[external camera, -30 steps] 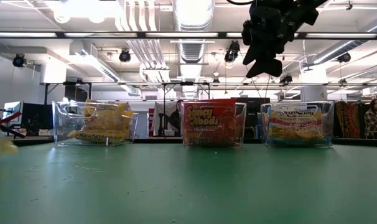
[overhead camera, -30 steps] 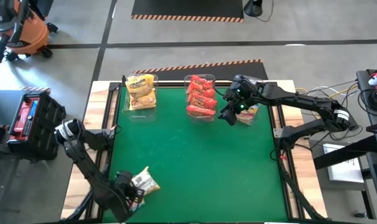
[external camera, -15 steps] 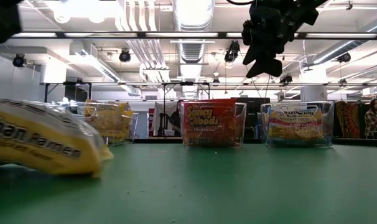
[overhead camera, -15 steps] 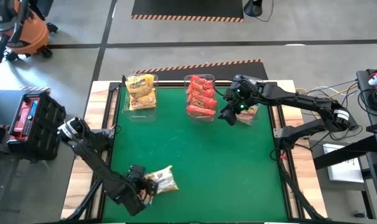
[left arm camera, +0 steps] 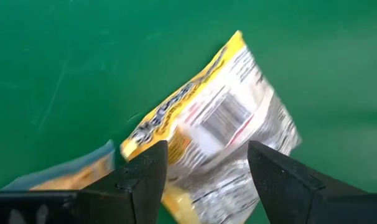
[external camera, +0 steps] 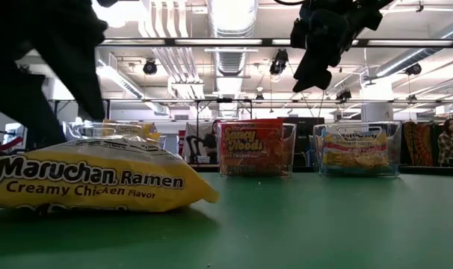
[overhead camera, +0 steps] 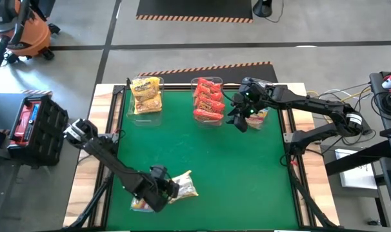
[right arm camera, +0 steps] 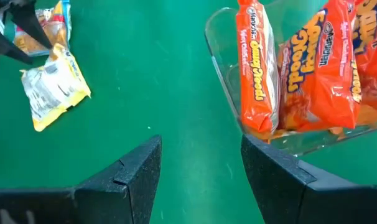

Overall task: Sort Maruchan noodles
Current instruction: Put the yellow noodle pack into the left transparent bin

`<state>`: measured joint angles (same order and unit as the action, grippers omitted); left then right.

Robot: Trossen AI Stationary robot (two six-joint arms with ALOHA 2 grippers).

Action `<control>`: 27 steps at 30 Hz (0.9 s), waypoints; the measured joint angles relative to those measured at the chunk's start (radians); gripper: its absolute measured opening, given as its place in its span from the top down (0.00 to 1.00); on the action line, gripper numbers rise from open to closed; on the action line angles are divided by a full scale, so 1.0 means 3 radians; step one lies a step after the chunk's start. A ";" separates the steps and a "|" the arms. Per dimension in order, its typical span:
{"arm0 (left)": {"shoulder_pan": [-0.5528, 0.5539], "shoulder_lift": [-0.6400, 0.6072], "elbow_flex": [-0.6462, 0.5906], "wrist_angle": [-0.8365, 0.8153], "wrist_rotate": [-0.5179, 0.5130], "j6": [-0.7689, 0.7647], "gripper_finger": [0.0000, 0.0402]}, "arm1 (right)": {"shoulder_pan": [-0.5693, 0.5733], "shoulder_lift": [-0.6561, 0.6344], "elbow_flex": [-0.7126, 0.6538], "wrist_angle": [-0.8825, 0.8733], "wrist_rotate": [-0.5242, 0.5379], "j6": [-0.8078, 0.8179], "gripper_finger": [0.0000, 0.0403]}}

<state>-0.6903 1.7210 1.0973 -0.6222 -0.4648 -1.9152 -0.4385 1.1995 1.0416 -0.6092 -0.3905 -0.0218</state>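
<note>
My left gripper (overhead camera: 164, 190) (left arm camera: 207, 155) is near the table's front edge, part open and empty above a yellow Maruchan noodles packet (overhead camera: 184, 187) (external camera: 92, 179) whose silver back faces up. A pale multicoloured packet (overhead camera: 140, 205) (left arm camera: 70, 177) lies on the green mat beside it. My right gripper (overhead camera: 237, 119) (right arm camera: 201, 149) hangs open and empty above the mat, between the bin of red packets (overhead camera: 208, 100) and the right-hand bin (overhead camera: 260, 117). The far-left bin (overhead camera: 147, 95) holds yellow packets. My left gripper holds its two fingers apart above the yellow packet, not pinching it. It comes slanting down from the table's left, and the packet reaches out past the fingertips toward the right. The packet sits about level and low over the mat; whether it touches the mat I cannot tell.
Three clear bins stand in a row along the mat's far edge (external camera: 114, 142) (external camera: 256, 148) (external camera: 359, 148). The middle of the green mat (overhead camera: 215, 161) is bare. People and shelving show in the room beyond the table.
My left gripper has gone along the near edge toward the table's right, turning as it went, and the yellow packet has shifted to the right too. The packet was tilted half a second ago and now sits about level. My right gripper has rolled a little on the spot.
</note>
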 joint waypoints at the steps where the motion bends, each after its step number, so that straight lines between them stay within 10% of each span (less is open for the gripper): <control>1: 0.0024 0.0000 0.0000 0.0027 0.0001 0.0001 0.49 | 0.0000 0.0000 0.0000 -0.0001 -0.0001 -0.0014 0.48; 17: 0.0133 0.0000 0.0006 0.1338 0.0016 0.0401 0.49 | 0.0000 0.0000 0.0000 0.0156 -0.0005 0.0161 0.48; 27: 0.0083 0.0000 0.0006 0.1224 0.0366 0.0050 0.49 | 0.0003 0.0000 -0.0003 0.0315 -0.0006 0.0644 0.48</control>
<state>-0.6655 1.7210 1.0992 -0.2550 -0.3551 -1.9001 -0.4377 1.1995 1.0409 -0.5147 -0.3923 0.1713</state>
